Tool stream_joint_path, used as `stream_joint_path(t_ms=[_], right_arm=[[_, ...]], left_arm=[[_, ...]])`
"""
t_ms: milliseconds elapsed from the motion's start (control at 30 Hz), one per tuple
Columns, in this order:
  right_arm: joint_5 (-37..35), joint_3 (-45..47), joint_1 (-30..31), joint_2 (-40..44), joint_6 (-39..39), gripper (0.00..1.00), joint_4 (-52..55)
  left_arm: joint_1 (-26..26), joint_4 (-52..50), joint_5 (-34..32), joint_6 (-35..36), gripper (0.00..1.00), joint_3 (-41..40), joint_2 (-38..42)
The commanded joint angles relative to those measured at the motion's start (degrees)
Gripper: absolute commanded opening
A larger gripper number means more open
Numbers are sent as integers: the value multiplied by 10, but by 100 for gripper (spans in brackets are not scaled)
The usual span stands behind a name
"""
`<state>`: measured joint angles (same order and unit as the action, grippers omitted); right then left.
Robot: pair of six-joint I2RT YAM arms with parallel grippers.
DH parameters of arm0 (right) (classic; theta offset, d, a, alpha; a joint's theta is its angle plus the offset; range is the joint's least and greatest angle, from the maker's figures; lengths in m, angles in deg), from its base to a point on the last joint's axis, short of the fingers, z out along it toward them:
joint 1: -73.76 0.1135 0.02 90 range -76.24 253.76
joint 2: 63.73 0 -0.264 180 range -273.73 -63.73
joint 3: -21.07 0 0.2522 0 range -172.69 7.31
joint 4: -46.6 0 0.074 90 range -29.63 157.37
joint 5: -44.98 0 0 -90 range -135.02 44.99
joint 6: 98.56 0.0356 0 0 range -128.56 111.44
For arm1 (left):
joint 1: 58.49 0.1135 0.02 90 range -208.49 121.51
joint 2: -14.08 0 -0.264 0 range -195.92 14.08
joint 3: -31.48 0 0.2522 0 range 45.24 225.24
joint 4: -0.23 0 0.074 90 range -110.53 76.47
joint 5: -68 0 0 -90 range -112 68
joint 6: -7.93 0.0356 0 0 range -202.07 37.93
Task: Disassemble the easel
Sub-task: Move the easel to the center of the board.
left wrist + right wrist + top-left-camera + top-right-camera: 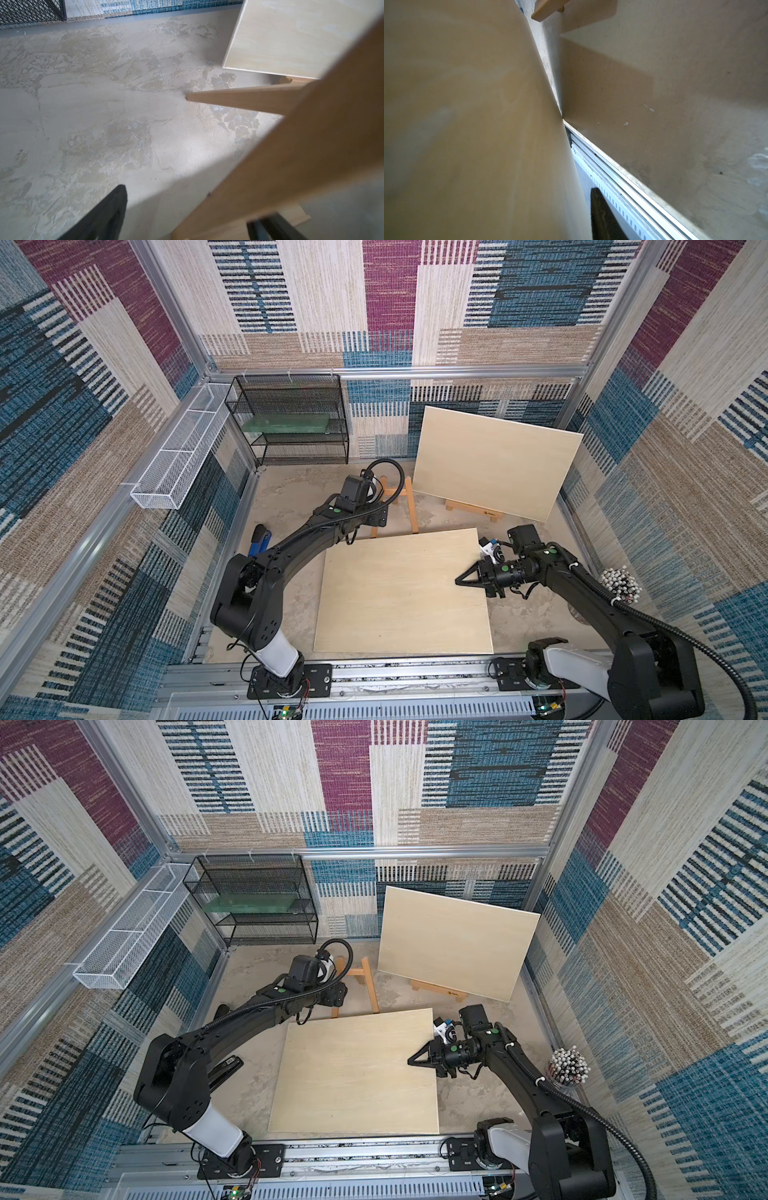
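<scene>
the easel point(411, 506) is seen standing bare near the middle of the table's point(291, 497) back edge, its legs and crossbar joined, so the frame itself is judged not yet taken apart

one board point(399, 593) is found off it, near the front edge, and this first part of the work is judged done. the right gripper point(461, 580) is seen clamped on that board's right edge. in the right wrist view the held edge seems raised, with shadow on the table beneath it

the left gripper point(197, 203) is held with jaws wide apart about one leg of the easel. in the left wrist view a clear gap is seen between one finger point(108, 212) and the wood, so nothing is gripped there

at the back right corner a second board point(494, 464) is propped on a second easel point(473, 511), untouched

what is left, it is judged: the held board is to be laid flat or set aside, the standing frame is to be folded or taken apart, and the second board is perhaps to be lifted off
</scene>
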<state>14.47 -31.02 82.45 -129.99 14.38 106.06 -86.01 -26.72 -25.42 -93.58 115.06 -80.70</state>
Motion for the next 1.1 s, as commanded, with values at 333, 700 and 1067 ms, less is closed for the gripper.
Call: stream_joint_path(t_ms=[333, 700, 1067], right_arm=[[-213, -4, 4, -9, -64, 28, -31], [-213, -3, 7, -33, -67, 29, -50], [-216, -21, 7, -69, -76, 29, -59]], left_arm=[[17, 50, -101, 97, 67, 59, -39], [63, 63, -160, 134, 67, 58, -51], [129, 71, -195, 164, 67, 32, -35]])
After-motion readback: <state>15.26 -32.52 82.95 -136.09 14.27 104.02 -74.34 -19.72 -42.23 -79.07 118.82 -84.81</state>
